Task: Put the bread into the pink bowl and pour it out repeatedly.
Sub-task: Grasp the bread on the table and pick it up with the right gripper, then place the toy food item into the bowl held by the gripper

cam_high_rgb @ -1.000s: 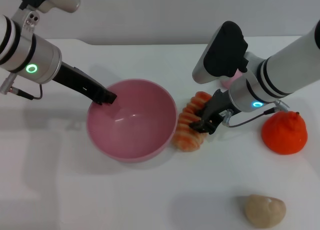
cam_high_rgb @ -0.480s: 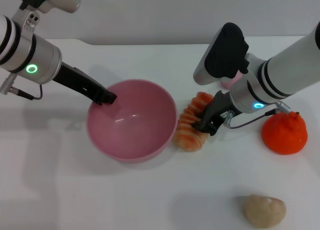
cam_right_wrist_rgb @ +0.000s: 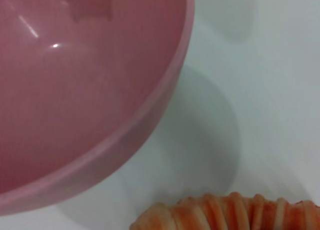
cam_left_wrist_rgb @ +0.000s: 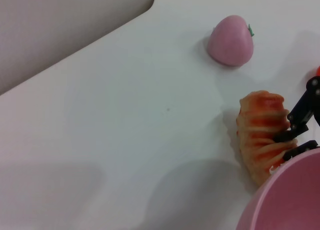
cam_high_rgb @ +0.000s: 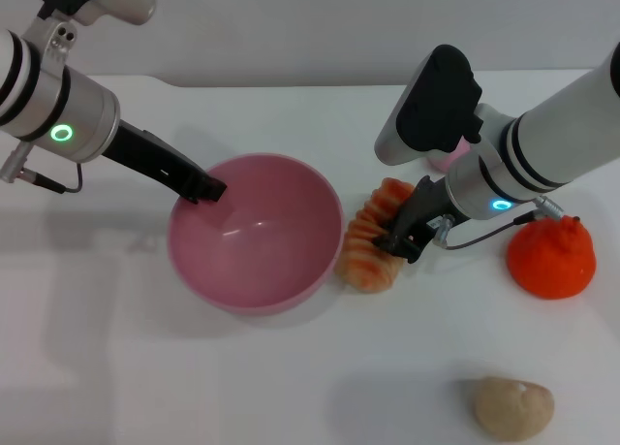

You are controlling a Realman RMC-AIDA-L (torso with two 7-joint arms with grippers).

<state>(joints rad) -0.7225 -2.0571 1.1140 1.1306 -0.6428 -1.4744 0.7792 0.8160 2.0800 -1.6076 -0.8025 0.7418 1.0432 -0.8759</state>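
Bread (cam_high_rgb: 371,239) on table, just beside bowl (cam_high_rgb: 254,232) at its 3 o'clock.
Right gripper (cam_high_rgb: 399,238) clamped on bread; left gripper (cam_high_rgb: 205,187) pinching bowl rim at 10 o'clock.

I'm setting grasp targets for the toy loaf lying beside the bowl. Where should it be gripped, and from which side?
Grip the bread across its narrow width near mid-length, coming from above on the side away from the pink bowl. It lies flat beside the rim, so that side is open. The right gripper is there at the loaf; the left gripper is at the bowl's rim.
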